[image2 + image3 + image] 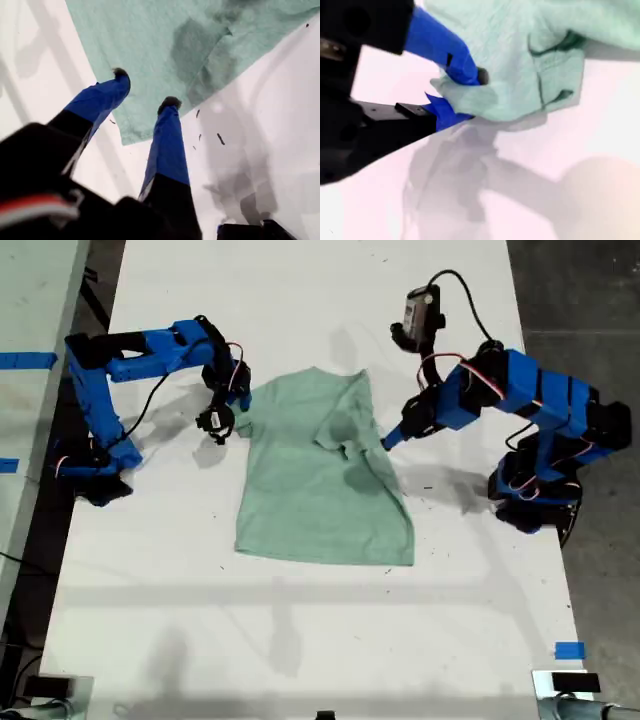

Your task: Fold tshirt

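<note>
The pale mint-green tshirt [320,490] lies mostly flat in the middle of the white table, its sleeve on the exterior view's right folded inward. My first gripper [145,88] is open, with both blue fingers hovering over the tshirt [150,35] near its edge; it belongs to the arm on the exterior view's right [388,440]. My second gripper [470,97] is shut on a bunched fold of the tshirt [520,40] beside a sleeve hem. It is the arm on the exterior view's left [240,398], at the shirt's upper edge.
The white table [300,640] extends well toward the exterior view's bottom. A blue tape piece [568,650] sits near the bottom right and a blue tape strip [25,360] on the surface at the left. Both arm bases stand at the table's side edges.
</note>
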Action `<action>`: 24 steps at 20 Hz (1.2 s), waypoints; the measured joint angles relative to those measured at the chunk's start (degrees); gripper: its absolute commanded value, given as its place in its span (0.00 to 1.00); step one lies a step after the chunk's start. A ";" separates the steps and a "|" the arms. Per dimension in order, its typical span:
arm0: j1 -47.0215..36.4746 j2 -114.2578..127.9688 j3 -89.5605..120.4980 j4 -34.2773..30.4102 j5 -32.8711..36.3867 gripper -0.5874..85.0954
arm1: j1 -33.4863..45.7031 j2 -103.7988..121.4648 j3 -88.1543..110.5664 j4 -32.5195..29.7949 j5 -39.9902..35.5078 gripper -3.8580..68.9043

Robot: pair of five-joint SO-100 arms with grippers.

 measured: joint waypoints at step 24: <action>17.75 -10.37 -44.30 13.01 -9.14 0.02 | 1.14 3.78 6.50 -1.93 1.76 0.28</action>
